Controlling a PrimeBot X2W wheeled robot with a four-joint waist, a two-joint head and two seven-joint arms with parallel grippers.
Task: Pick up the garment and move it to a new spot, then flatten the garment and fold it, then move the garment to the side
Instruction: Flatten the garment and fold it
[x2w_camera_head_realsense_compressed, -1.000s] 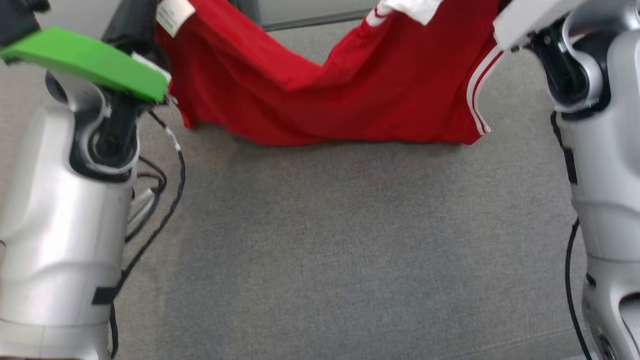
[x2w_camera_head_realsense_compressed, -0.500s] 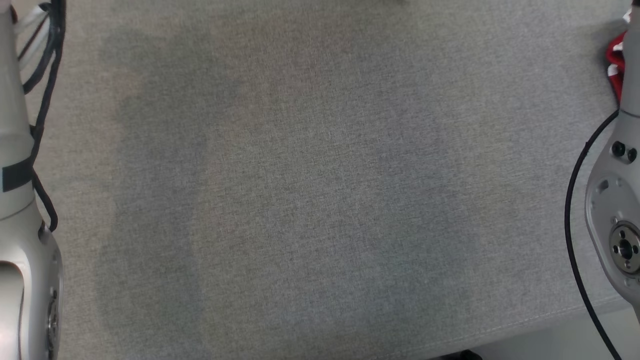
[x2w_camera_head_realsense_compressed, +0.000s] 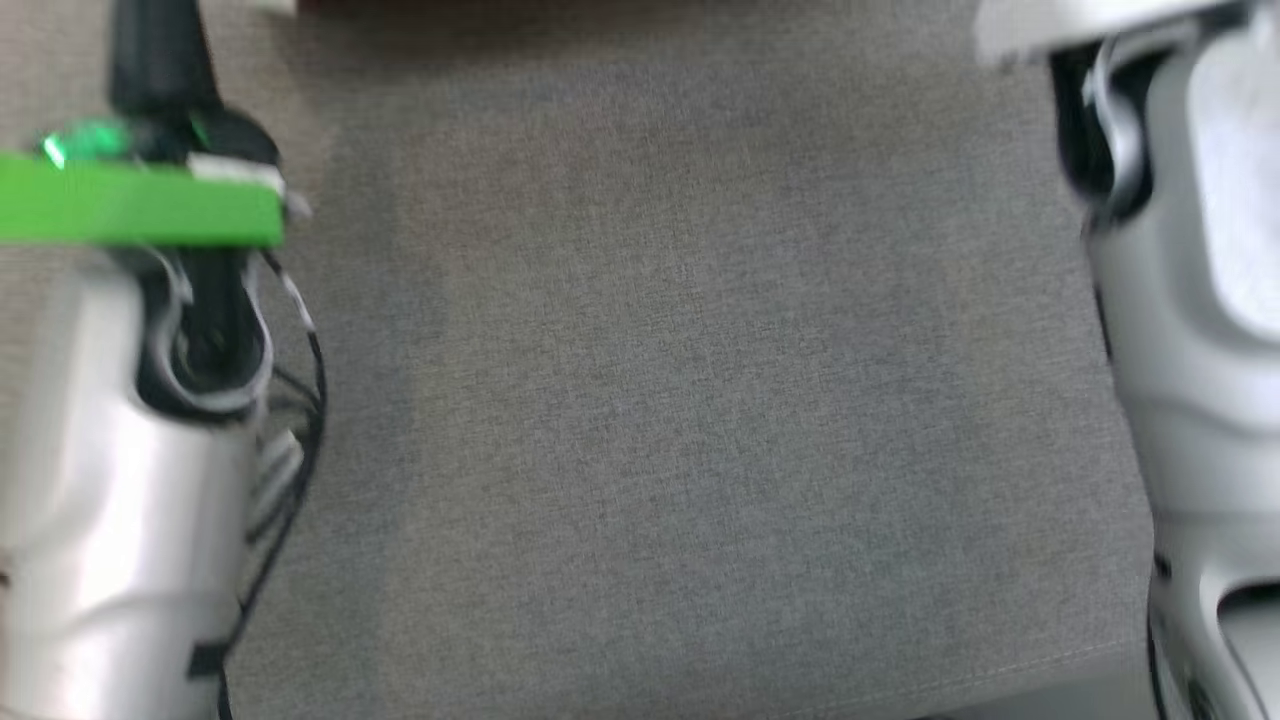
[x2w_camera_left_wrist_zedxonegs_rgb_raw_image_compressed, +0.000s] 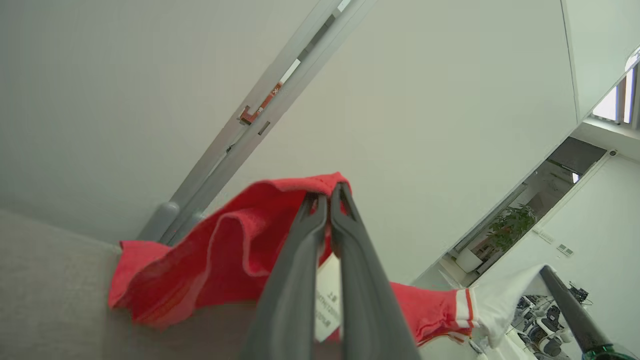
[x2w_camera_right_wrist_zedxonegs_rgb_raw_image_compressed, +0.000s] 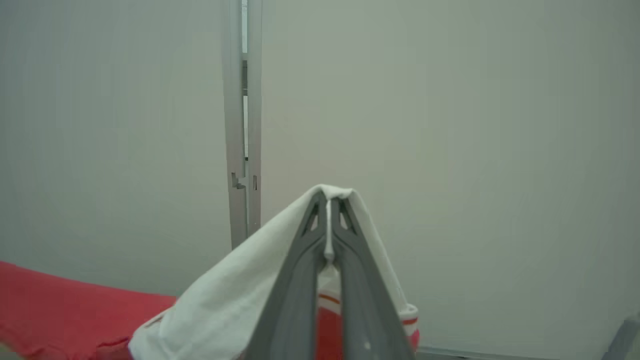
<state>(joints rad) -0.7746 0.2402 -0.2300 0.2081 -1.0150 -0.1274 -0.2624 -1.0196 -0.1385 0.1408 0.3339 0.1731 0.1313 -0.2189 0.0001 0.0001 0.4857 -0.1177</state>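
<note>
While a wall (x2w_camera_left_wrist_zedxonegs_rgb_raw_image_compressed: 450, 100) stood behind, the left pincer (x2w_camera_left_wrist_zedxonegs_rgb_raw_image_compressed: 329, 192) gripped the red garment (x2w_camera_left_wrist_zedxonegs_rgb_raw_image_compressed: 225, 260); the right pincer (x2w_camera_right_wrist_zedxonegs_rgb_raw_image_compressed: 329, 200), at three o'clock from it, gripped its white trim (x2w_camera_right_wrist_zedxonegs_rgb_raw_image_compressed: 240, 290).

Desk (x2w_camera_head_realsense_compressed: 680, 400) covered in grey woven fabric, evenly lit, soft shadow along far edge. Stitched seam near front edge, lower right; paler floor strip (x2w_camera_head_realsense_compressed: 1060, 702) below it. Behind desk, plain pale wall panels (x2w_camera_left_wrist_zedxonegs_rgb_raw_image_compressed: 100, 100), matte. Grey metal post (x2w_camera_left_wrist_zedxonegs_rgb_raw_image_compressed: 225, 150) runs between panels, small reddish bracket (x2w_camera_left_wrist_zedxonegs_rgb_raw_image_compressed: 260, 106) on it. Off to one side, opening into brighter room: potted plant (x2w_camera_left_wrist_zedxonegs_rgb_raw_image_compressed: 510, 227), white walls, window strip (x2w_camera_left_wrist_zedxonegs_rgb_raw_image_compressed: 612, 102) high up.
</note>
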